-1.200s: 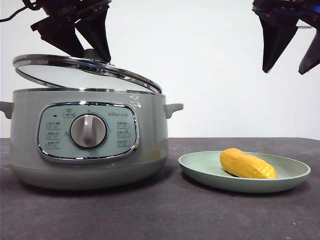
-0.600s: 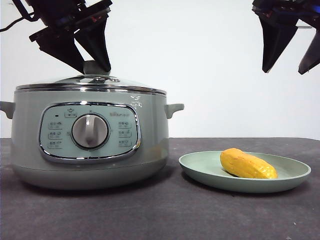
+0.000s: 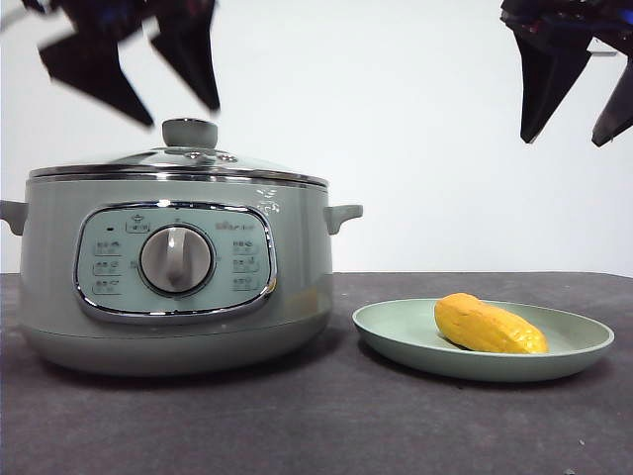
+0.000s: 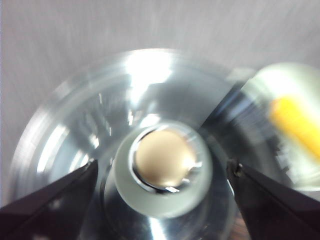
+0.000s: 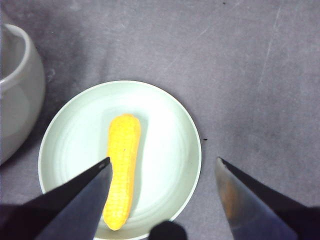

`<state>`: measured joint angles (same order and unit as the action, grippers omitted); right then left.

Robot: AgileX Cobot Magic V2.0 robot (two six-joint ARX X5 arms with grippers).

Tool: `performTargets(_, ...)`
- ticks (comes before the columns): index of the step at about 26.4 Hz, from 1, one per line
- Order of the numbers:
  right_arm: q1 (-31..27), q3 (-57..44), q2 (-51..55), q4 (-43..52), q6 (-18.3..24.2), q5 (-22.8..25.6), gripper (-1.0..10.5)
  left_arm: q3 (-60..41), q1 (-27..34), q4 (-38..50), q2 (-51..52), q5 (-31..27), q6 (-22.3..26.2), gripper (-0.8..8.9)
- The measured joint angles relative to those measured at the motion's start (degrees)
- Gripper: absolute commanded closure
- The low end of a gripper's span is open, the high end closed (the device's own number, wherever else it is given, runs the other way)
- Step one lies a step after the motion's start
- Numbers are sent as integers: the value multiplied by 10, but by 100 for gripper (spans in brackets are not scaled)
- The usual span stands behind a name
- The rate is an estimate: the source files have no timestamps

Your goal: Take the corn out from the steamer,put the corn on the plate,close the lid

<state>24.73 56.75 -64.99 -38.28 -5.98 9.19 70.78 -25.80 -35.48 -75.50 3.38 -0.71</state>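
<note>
The sage-green steamer stands at the left with its glass lid flat on the rim. My left gripper hangs open just above the lid's knob, its jaws spread to either side and off it. On the pale green plate at the right lies the yellow corn, which also shows as corn on the plate in the right wrist view. High above the plate my right gripper is open and holds nothing.
Dark grey table runs under both objects, with bare surface in front of them. The steamer's side handle points toward the plate. A plain white wall fills the background.
The lid went from tilted above the pot to flat on its rim. My left gripper then let go of the knob and rose. The right arm, plate and corn stayed put.
</note>
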Motion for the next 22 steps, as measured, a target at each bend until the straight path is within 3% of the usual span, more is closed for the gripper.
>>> performTargets(2,0,0,15,0,7,-1,608,0,-5,-19,62,0,0,383)
performTargets(3,0,0,25,0,10,-2,653,0,-5,-37,94,0,0,484)
performTargets(5,0,0,49,-3,12,-2,856,0,-5,-76,146,0,0,845)
performTargets(8,3,-13,102,15,13,-2,950,-4,-5,-111,211,-9,10,822)
performTargets(15,52,-221,320,214,4,-2,950,-259,-5,75,396,-50,16,822)
performTargets(18,62,-257,384,222,-6,-2,946,-346,-5,140,451,-75,15,822)
performTargets(22,61,-256,408,210,-9,31,946,-362,-5,114,465,-78,-8,816)
